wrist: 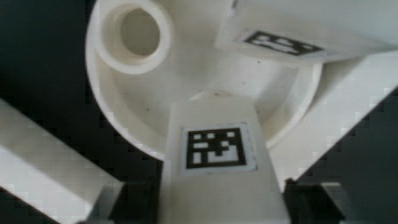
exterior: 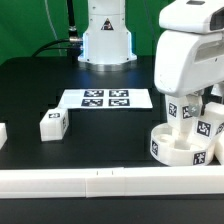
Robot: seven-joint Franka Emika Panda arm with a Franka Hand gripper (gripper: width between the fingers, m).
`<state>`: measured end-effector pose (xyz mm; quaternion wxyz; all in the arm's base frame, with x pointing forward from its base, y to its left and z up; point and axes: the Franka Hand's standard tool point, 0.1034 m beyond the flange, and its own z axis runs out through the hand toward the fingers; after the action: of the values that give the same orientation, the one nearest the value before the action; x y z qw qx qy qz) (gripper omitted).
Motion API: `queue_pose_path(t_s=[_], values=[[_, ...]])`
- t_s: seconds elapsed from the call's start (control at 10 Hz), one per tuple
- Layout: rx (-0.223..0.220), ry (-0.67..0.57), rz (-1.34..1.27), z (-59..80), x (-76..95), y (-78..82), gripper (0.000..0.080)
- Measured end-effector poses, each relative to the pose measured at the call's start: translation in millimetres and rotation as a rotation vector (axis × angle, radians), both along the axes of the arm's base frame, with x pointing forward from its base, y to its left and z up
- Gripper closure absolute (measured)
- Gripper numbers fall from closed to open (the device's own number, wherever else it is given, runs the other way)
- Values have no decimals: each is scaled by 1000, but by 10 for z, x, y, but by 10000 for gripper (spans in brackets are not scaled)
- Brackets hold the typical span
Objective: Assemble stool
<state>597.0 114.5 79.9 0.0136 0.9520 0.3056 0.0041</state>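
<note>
The claw (wrist: pixel 217 205) straddles a stool leg (wrist: pixel 222 112) bearing a black-and-white square tag (wrist: pixel 217 148), upright on the round seat (wrist: pixel 118 92); it grips the leg.

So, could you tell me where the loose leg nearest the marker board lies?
In the exterior view the loose leg lies toward the left, just off the marker board's near left corner, far from the seat at the right.
</note>
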Motion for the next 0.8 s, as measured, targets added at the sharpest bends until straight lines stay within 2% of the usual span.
queue_pose_path(t_s=[0.3, 0.5, 0.6, 0.7, 0.8], values=[[1, -7, -218, 1, 11, -48, 460], [0, -8, -268, -1, 11, -59, 460], [0, -8, -267, -1, 11, -59, 279], [1, -9, -267, 2, 13, -62, 187], [-3, -1, -242, 81, 0, -136, 187]])
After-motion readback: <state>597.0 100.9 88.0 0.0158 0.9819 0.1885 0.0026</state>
